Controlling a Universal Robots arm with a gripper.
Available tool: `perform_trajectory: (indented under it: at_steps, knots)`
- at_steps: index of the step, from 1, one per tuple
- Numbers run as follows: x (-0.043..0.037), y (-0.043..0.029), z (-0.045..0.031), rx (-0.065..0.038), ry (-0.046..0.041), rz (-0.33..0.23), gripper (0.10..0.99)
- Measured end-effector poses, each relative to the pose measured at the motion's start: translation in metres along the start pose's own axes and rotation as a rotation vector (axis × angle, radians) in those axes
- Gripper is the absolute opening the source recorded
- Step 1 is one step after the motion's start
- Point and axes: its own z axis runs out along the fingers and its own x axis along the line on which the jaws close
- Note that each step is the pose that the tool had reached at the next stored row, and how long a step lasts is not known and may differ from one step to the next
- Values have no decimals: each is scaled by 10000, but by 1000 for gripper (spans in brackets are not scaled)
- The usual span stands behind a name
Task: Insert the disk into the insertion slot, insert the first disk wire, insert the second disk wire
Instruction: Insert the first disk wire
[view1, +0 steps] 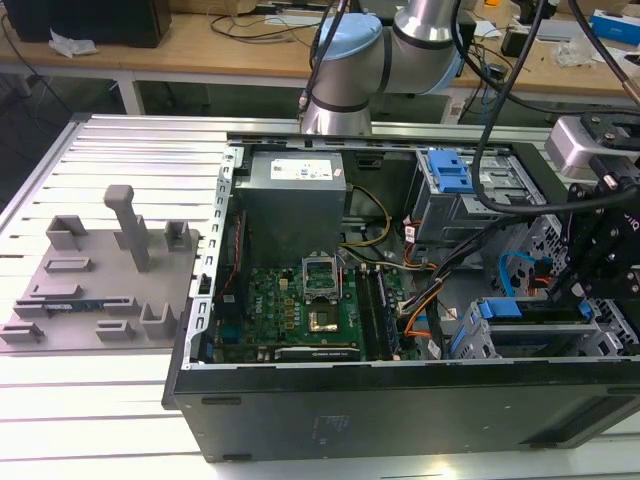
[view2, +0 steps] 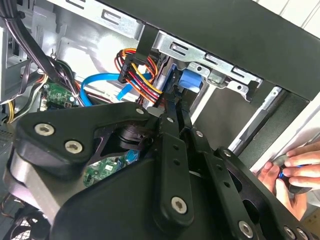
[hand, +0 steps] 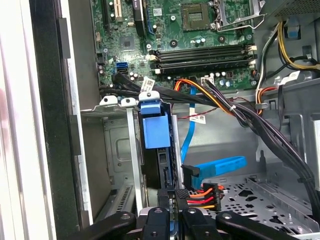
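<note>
First wrist view: jaws clenched on the coloured-wire connector (hand: 184, 194) beside the disk (hand: 156, 131), which sits in the insertion slot (hand: 131, 160), four o'clock inside the computer case (view1: 400, 400) in the exterior view.

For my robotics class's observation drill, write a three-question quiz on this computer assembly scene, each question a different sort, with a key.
1. True or false: the disk sits in the insertion slot.
2. The gripper is nearest to: A the power supply, B the coloured power wires, C the motherboard.
3. What colour is the flat data cable beside the disk?
Key: 1 true; 2 B; 3 blue.
</note>
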Motion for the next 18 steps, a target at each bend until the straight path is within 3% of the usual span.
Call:
perform_trajectory:
  at_steps: [13,15,16,18]
  knots:
    - [0,-1,56,1,6,-1,165]
    - [0,-1,61,-1,-4,0,176]
    - [0,-1,58,-1,-3,0,239]
    - [0,0,44,0,-1,0,239]
